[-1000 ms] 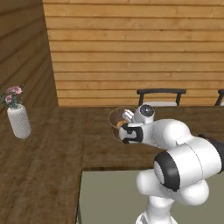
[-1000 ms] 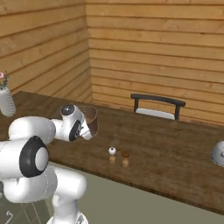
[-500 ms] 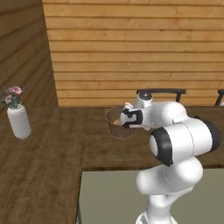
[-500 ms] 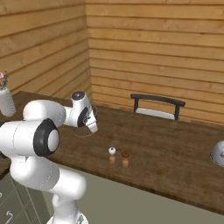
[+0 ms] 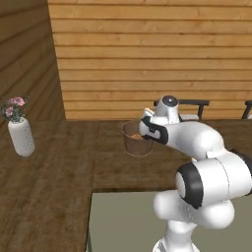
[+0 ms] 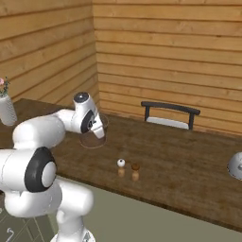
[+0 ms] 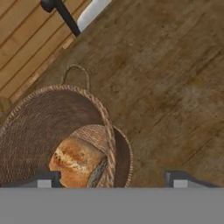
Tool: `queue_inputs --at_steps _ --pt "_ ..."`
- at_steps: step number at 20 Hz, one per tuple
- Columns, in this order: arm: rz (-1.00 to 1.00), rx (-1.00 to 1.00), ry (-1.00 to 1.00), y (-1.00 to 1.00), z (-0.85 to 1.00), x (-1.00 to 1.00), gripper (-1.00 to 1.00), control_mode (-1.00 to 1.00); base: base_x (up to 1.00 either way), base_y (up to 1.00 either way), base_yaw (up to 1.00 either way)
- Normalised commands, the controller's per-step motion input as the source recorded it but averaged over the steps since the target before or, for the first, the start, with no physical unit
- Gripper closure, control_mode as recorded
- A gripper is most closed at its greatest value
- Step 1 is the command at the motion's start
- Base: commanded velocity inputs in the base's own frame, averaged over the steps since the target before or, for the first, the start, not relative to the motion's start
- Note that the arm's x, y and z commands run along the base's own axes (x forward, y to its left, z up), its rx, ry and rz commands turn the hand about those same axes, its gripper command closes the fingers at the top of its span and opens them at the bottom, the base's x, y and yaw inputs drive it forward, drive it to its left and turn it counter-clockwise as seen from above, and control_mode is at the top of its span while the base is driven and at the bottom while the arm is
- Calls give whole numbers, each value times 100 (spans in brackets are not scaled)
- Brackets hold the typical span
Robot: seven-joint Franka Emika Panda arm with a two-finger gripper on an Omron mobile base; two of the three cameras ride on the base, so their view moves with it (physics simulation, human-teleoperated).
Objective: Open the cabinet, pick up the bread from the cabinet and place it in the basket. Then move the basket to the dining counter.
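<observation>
Where the arm reaches out over the dining counter point(image 5: 59, 172), I read the scene like this:

basket: the basket point(image 5: 137, 139) sits on the counter toward its far edge, near the chair point(image 6: 170, 113); in the left base view the arm covers its right side, and in the right base view the hand hides most of it.

bread: the bread point(image 7: 76, 162) lies inside the basket on its bottom; in the hand view the grey band cuts off its lower part.

gripper: in the hand view the gripper point(image 7: 114, 178) shows two finger tips standing wide apart, one inside the basket beside the bread, one outside the wall, so the basket rim runs between them. I see the jaws spread, and I cannot tell whether either tip touches the wicker.

vase: a white vase point(image 5: 21, 137) with pink flowers stands near the counter's left end, well apart from the basket.

shakers: two small shakers point(image 6: 128, 169) stand side by side nearer the counter's front edge; too small for me to make out more.

right edge: a pale rounded thing point(image 6: 236, 165) is cut off by the frame; I cannot identify it.
</observation>
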Motion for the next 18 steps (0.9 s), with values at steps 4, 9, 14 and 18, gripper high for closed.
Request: queue_inputs --at_steps 4,9,14,18 --pt "2 -2 -8 0 92 -89 -100 -100 0 0 0" --pt "3 -11 -5 -1 100 -100 -100 -100 0 0 0" --pt "20 -10 -16 0 100 -100 -100 -100 0 0 0" --pt "34 -4 -26 -18 100 -100 -100 -100 0 0 0"
